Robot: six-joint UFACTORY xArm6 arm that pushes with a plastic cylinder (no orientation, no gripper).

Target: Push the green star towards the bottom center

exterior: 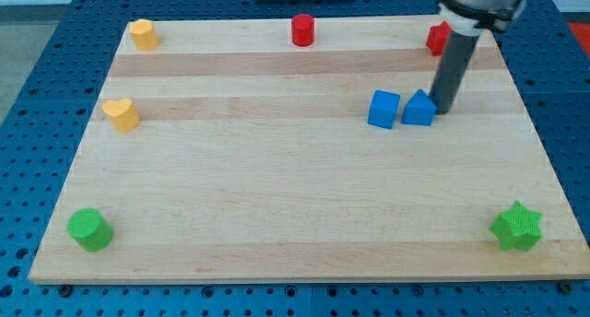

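Observation:
The green star (516,227) lies near the board's bottom right corner. My tip (442,110) is far above it, in the upper right part of the board, touching or nearly touching the right side of a blue triangular block (418,109). A blue cube (383,109) sits just left of that block. The rod rises from the tip to the arm at the view's top right.
A green round block (89,229) is at the bottom left. A yellow heart-like block (121,114) is at the left, a yellow block (143,33) at the top left. A red cylinder (302,29) is at the top centre. A red block (437,38) is partly hidden behind the rod. The wooden board (277,188) rests on a blue pegboard.

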